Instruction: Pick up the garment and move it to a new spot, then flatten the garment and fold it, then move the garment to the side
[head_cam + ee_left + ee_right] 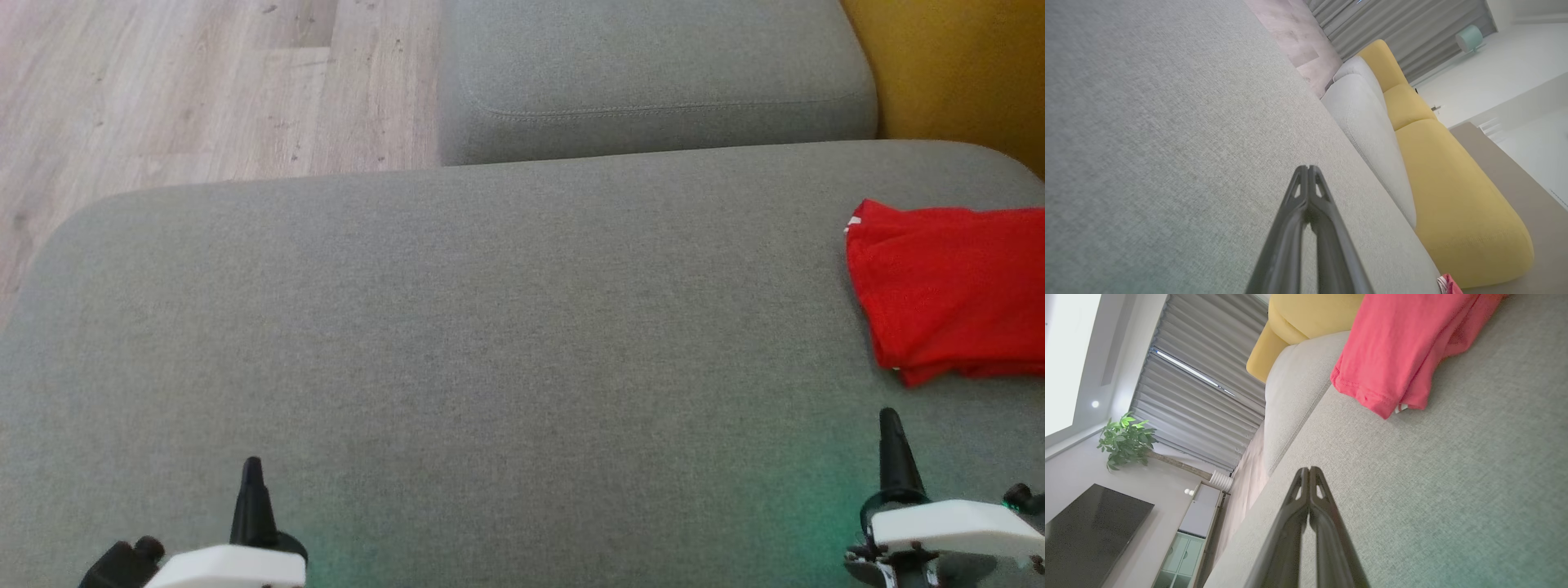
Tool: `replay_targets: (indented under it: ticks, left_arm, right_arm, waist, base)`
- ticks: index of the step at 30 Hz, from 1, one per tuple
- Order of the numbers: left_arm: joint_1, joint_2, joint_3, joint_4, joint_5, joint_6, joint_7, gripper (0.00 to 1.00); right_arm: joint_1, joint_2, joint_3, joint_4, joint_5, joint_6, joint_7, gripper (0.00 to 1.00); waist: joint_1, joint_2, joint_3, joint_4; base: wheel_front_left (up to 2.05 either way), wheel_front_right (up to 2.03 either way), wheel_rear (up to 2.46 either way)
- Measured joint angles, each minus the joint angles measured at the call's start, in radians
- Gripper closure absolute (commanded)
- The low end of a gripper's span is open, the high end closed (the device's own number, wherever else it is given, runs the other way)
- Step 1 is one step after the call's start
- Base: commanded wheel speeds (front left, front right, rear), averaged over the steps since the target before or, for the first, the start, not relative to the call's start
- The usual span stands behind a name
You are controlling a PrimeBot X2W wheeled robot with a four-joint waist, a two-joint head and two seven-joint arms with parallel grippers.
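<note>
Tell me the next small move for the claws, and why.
Likely just retract to rest. The red garment lies folded at the right side of the grey cushion, touching neither the left claw nor the right claw, both shut and empty, so the last step looks done.

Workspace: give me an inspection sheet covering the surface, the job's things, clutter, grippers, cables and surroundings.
Surface: grey seat cushion, broad and flat, with most of it bare.
Job's things: red garment lies folded and compact on the seat's right side, cut by the head view's edge.
Clutter: nothing seen.
Grippers: left gripper shut, holding nothing. Right gripper shut, holding nothing, short of the garment and not touching it.
Cables: nothing seen.
Surroundings: second grey cushion behind the seat, yellow cushion to its right, wood floor to its left. The right wrist view shows curtains, a potted plant and a dark screen.
</note>
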Motion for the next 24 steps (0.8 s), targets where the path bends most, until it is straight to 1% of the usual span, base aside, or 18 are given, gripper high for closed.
replay_targets:
  ticks: [14, 20, 24]
  left_arm:
    - [-0.026, 0.0, 0.042, 0.007, -0.162, -0.023, 0.041, 1.0]
    - [-0.051, 0.0, 0.051, 0.009, -0.23, -0.039, 0.055, 1.0]
    - [-0.057, 0.0, 0.064, 0.01, -0.275, -0.04, 0.067, 1.0]
  right_arm:
    - [-0.039, 0.0, -0.021, 0.0, 0.167, 0.0, 0.041, 1.0]
    - [-0.041, 0.0, -0.028, 0.0, 0.237, 0.0, 0.054, 1.0]
    - [-0.05, 0.0, -0.032, 0.0, 0.285, 0.0, 0.064, 1.0]
  waist:
    - [0.0, 0.0, 0.01, -0.007]
    - [0.0, 0.0, 0.014, -0.01]
    - [-0.0001, 0.0, 0.017, -0.012]
  base:
    - [0.0, 0.0, 0.0]
    - [0.0, 0.0, 0.0]
    - [0.0, 0.0, 0.0]
